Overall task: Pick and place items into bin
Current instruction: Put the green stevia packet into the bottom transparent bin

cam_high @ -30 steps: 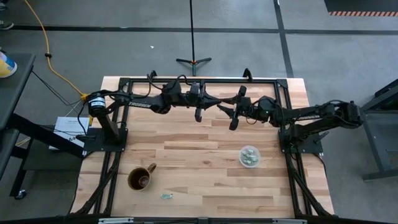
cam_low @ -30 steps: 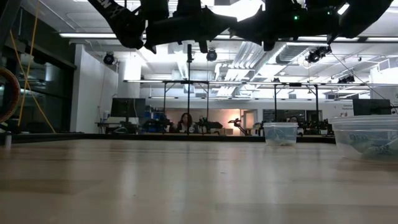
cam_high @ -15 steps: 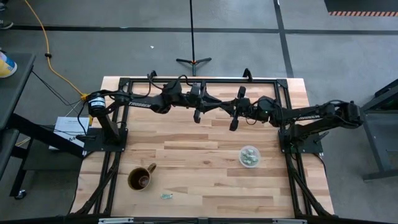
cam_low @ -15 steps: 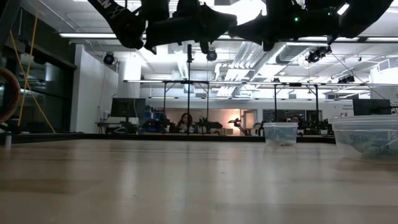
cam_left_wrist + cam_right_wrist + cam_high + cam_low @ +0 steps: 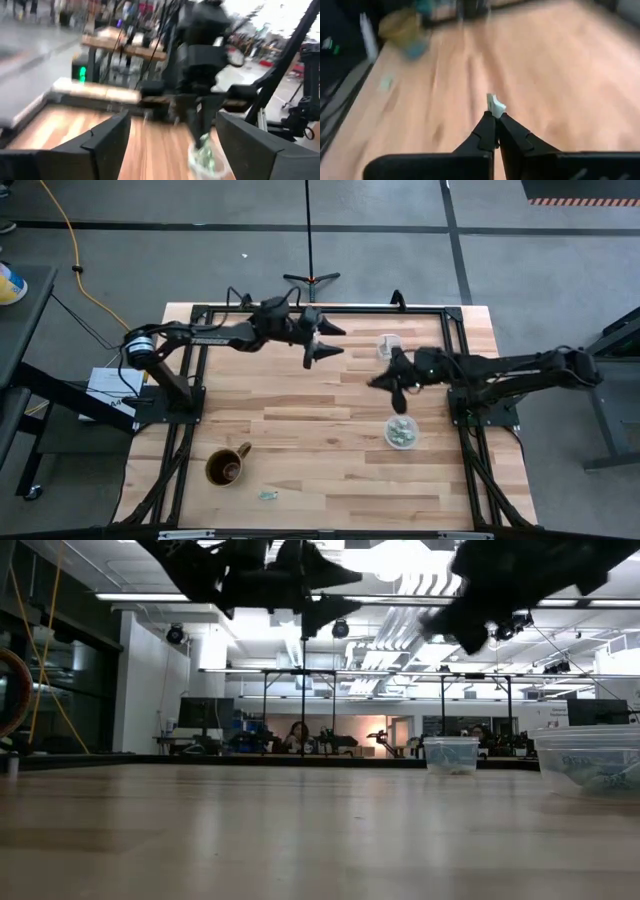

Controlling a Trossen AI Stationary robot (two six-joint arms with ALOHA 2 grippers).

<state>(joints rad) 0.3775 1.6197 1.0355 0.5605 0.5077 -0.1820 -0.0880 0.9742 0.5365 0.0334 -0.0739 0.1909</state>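
My left gripper (image 5: 335, 340) (image 5: 175, 145) hangs open above the table's far middle, with nothing between its fingers. My right gripper (image 5: 378, 383) (image 5: 495, 116) is shut in the air right of centre, above bare wood. A small white bit (image 5: 495, 104) shows at its tips; whether it belongs to the finger I cannot tell. One pale green item (image 5: 267, 495) (image 5: 385, 82) lies by the near edge. A clear bin (image 5: 402, 431) (image 5: 205, 157) with green bits inside stands at the right. A second clear bin (image 5: 388, 343) stands farther back.
A brown mug (image 5: 228, 467) stands at the near left, close to the loose item. The black frame (image 5: 300, 308) runs along the table's far edge and sides. In the low view both bins (image 5: 450, 753) (image 5: 590, 760) stand at the right, with people in the room beyond.
My left gripper has opened wide and still points right. My right gripper has shut and swung toward the near edge, away from the left one, which uncovered the far bin.
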